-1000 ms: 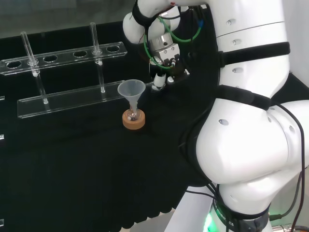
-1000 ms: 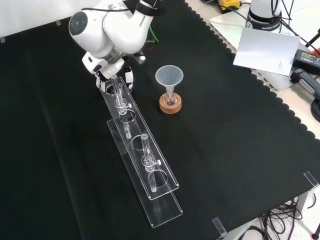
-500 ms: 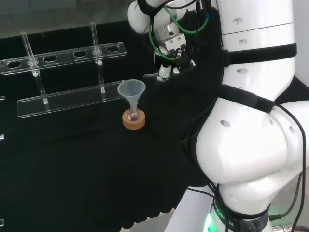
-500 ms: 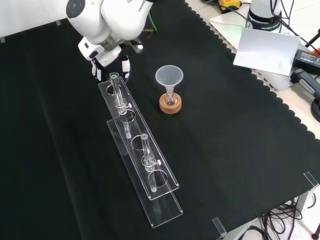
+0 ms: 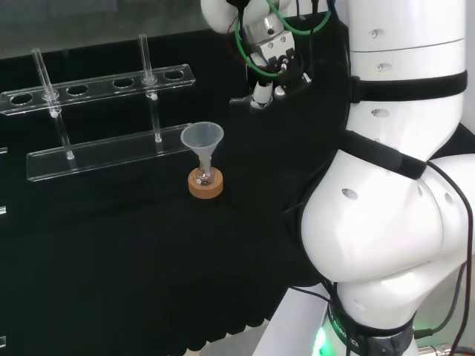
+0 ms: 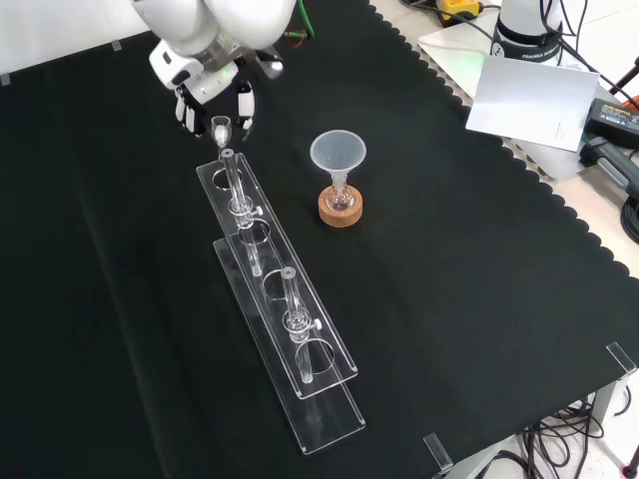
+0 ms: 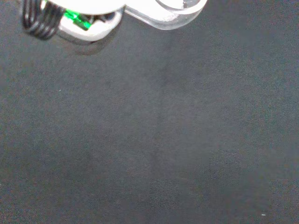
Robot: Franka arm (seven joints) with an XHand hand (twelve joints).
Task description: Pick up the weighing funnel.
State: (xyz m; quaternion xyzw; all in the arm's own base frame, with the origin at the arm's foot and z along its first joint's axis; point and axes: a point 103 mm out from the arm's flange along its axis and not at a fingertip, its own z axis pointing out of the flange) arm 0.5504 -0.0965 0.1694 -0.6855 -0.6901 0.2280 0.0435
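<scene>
We've got the hand [image 6: 212, 88] pinching the weighing funnel [image 6: 221, 125], clear of the cloth [image 6: 449, 299]. Front view: rack [image 6: 262, 261] just below the hand, funnel [image 6: 337, 153] off to its right.

Cloth [image 6: 449, 249]: plain matte black, no print. Arm links [image 5: 386, 222]: glossy white with black bands [image 5: 393, 81]; green cables [image 5: 249, 18] at the wrist. Hand [image 6: 200, 80]: white shell, black finger segments. Weighing funnel [image 6: 221, 125]: clear, colourless. Rack [image 6: 300, 329] and tubes [image 6: 292, 299]: clear too. Funnel [image 6: 337, 152]: translucent grey-white. Cork ring [image 6: 340, 210]: tan-brown. Far right in the front view, a plain white sheet [image 6: 524, 100].
</scene>
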